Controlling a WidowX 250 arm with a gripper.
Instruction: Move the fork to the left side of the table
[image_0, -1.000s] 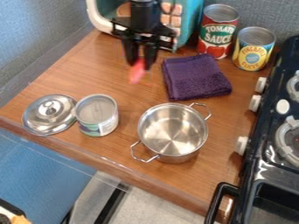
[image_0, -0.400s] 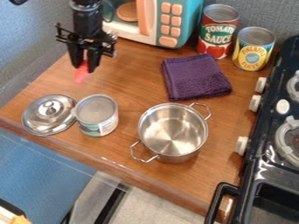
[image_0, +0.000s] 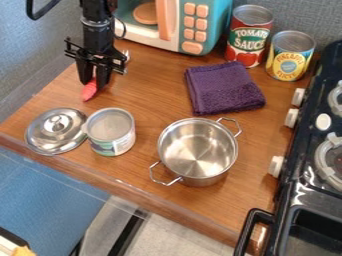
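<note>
fork (image_0: 89, 91), red end down, long axis slightly tilted

Steel pot (image_0: 198, 152) stands near black stove (image_0: 302, 192)

Just behind the open pot lies a folded purple cloth (image_0: 224, 89). To its left, a round lid (image_0: 55, 132) lies just beside a short can (image_0: 111, 131). Farther back, a red-labelled can (image_0: 248, 37) stands between a toy microwave (image_0: 218, 25) and a yellow-labelled can (image_0: 290, 56).
</note>
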